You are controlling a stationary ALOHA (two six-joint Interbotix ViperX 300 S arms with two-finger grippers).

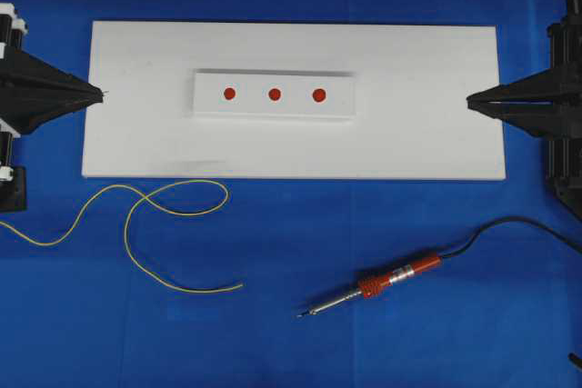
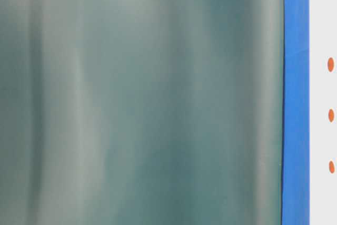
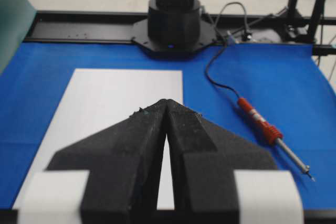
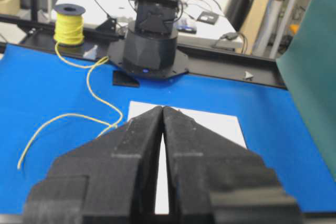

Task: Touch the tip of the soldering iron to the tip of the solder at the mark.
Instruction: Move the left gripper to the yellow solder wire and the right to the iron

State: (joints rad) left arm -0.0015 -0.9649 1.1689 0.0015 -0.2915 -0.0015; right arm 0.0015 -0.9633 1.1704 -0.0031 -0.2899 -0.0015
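Grippers flank a white board [image 1: 136, 134] that lies on a blue mat [image 1: 364, 224]; all places below are given relative to this board, as the overhead view shows them. Left gripper [image 1: 98, 94]: at the board's left edge, tip just at the rim, fingers [image 3: 147, 129] clenched together and grasping nothing. Solder [image 1: 140, 199]: a thin yellow wire in loose curls on the mat, below the board's lower left corner; one end runs off the left of the view, the free end lies below the board's left half. In the right wrist view the wire leads back to a yellow spool [image 4: 69, 23]. Raised white strip [image 1: 209, 106]: at the board's middle, bearing three red marks [image 1: 274, 94] in a row. Soldering iron [image 1: 382, 281]: on the mat below the board's right half, well apart from the solder, tip pointing lower left, black cord [image 1: 509, 223] trailing to the right. Right gripper [image 1: 469, 102]: at the board's right edge, fingers [image 4: 142, 129] pressed together, empty.
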